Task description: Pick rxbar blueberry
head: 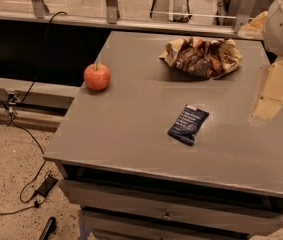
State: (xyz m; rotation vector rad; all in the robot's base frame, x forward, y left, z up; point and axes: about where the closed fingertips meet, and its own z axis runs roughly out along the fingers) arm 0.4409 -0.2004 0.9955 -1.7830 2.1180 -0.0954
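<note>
The rxbar blueberry (188,124) is a small flat dark navy bar with white text. It lies on the grey table (131,134), right of centre and toward the front. My gripper (267,104) is a cream-coloured part hanging at the right edge of the view, above the table's right side. It is to the right of the bar and a little farther back, apart from it, and holds nothing that I can see.
A red apple (97,76) sits near the table's left edge. A crumpled brown-and-tan snack bag (202,57) lies at the back right. A railing runs behind the table. Cables lie on the floor at the left. Drawers sit under the tabletop.
</note>
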